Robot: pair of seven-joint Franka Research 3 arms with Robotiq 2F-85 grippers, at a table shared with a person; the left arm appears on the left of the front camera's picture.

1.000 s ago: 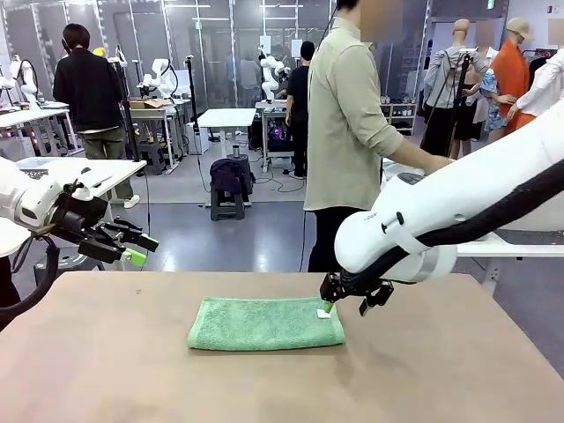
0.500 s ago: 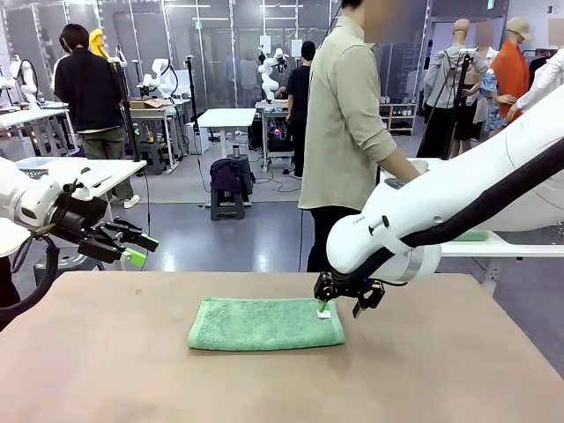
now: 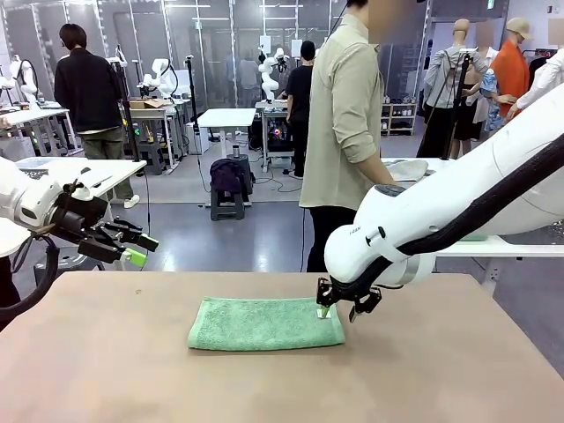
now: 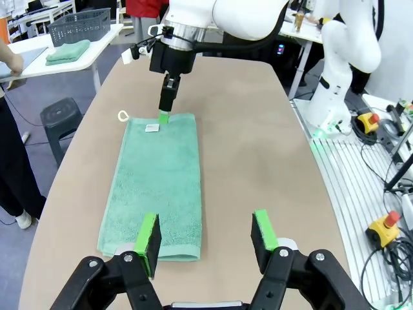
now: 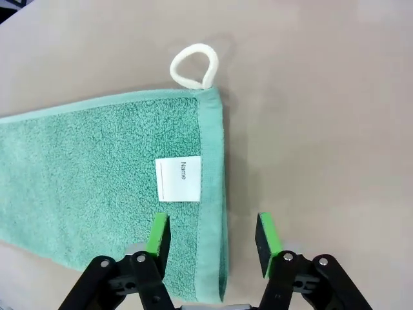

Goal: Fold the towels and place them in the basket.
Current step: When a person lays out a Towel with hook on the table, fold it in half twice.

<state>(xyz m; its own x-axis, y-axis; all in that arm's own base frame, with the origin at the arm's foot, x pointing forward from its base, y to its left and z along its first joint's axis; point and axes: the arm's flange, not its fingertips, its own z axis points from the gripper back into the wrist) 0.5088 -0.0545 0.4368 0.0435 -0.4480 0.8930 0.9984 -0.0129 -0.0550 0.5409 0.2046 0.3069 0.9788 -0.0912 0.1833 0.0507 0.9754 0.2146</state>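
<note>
A mint green towel (image 3: 264,323) lies folded into a long strip in the middle of the table. It has a white name label (image 5: 179,179) and a cream loop (image 5: 193,64) at its right end. My right gripper (image 3: 339,308) is down at that end and open. In the right wrist view my right gripper (image 5: 211,239) straddles the hemmed edge, one pad over the cloth and one over bare table. My left gripper (image 3: 132,251) hangs open beyond the table's left edge, empty. The left wrist view looks along the towel (image 4: 158,187) from my left gripper (image 4: 206,236). The basket (image 4: 79,26), dark grey mesh, stands on a white side table.
A person in a beige shirt (image 3: 345,115) stands at the far side, turned toward the side table (image 3: 493,247). A folded green cloth (image 4: 68,51) lies beside the basket there. Bare brown tabletop (image 3: 441,370) surrounds the towel.
My right gripper has slid a little left and lower onto the towel's right end. The left arm has not moved, and the towel lies as before.
</note>
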